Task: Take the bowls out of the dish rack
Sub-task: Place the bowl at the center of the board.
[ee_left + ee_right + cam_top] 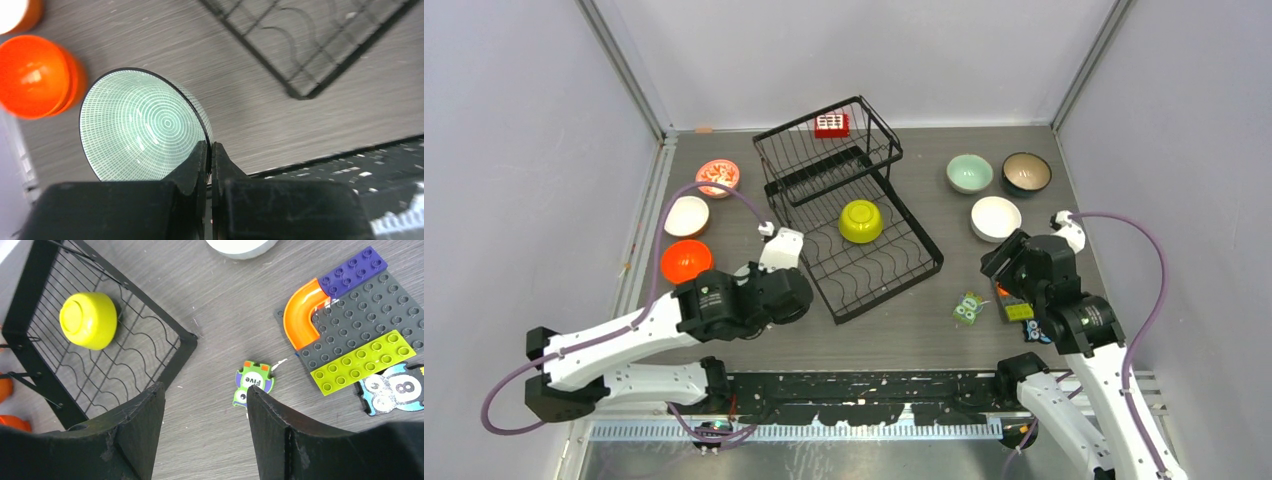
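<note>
Black wire dish rack (890, 292), one upturned lime-yellow bowl (861, 221) on its lower tier; red-patterned bowl (717, 177), white bowl (686, 215), orange bowl (686, 261) upright at its nine o'clock; mint bowl (969, 173), dark bowl (1026, 172), second white bowl (995, 218) at three; teal-ringed bowl (140, 125) rim-pinched, tilted, near eight.

A robotics lab cell. Plain lilac panel walls (514, 150) enclose a grey wood-grain tabletop (904, 325) with two white-and-black robot arms (614, 340) bolted on.

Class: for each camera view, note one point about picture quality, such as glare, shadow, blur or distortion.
Top external: even light, no hard shadows, wall edges slanting outward. Left wrist: white glare spot on the orange bowl; patterned bowl crisp, left gripper dark and soft near the lens. Right wrist: yellow bowl sharp with mild sheen; right gripper a dark, nearly featureless mass.
</note>
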Motion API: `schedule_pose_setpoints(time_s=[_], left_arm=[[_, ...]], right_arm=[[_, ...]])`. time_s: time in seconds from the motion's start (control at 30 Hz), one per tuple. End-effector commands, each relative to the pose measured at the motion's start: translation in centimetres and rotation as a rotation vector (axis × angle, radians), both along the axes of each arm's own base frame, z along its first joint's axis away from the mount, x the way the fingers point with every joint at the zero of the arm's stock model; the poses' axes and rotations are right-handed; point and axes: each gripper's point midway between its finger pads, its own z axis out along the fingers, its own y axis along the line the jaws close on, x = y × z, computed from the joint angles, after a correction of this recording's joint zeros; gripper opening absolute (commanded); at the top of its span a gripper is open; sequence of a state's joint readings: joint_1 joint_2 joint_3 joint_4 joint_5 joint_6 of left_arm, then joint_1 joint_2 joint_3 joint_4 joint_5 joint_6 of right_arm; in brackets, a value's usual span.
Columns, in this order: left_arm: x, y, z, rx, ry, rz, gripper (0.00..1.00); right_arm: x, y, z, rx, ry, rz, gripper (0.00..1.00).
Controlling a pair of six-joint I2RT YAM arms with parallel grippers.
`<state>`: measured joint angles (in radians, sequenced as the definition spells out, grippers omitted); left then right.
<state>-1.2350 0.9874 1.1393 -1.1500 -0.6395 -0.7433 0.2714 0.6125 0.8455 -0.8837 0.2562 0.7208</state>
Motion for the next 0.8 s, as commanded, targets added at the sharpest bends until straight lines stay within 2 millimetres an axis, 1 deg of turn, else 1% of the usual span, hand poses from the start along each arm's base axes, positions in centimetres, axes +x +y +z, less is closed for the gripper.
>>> schedule_pose_setpoints(time_s=[0.0, 0.03, 0.1, 0.2, 0.3, 0.37, 0.57, 0.77], left_arm=[[1.6, 4.5, 0.0, 0.173, -0.101, 0.178, 0.00], [2.0, 4.3, -0.3, 0.187, -0.108, 0.179, 0.00], [3.1, 4.0, -1.5, 0.197, -0.096, 0.199, 0.00], [4.8, 3.9, -3.7, 0.144, -0.042, 0.237, 0.00], [6.1, 4.7, -5.5, 0.114, -0.016, 0.296, 0.00], [7.0, 5.0, -6.3, 0.099, -0.003, 0.328, 0.00], [8.3, 5.3, -8.9, 0.103, 0.017, 0.387, 0.00], [9.5, 5.5, -10.9, 0.110, 0.032, 0.431, 0.00]], right_arm=[[0.3, 0.5, -0.6, 0.001, -0.012, 0.028, 0.65], [0.4, 0.6, -0.8, 0.006, -0.011, 0.031, 0.66], [0.5, 0.9, -1.2, 0.018, -0.008, 0.040, 0.65], [0.6, 1.3, -1.5, 0.031, -0.005, 0.055, 0.65], [0.7, 1.7, -1.7, 0.039, -0.004, 0.074, 0.66], [0.9, 2.2, -1.9, 0.047, -0.006, 0.099, 0.65], [1.4, 4.2, -2.0, 0.097, -0.015, 0.185, 0.65], [2.2, 5.6, -1.6, 0.140, -0.033, 0.230, 0.65]])
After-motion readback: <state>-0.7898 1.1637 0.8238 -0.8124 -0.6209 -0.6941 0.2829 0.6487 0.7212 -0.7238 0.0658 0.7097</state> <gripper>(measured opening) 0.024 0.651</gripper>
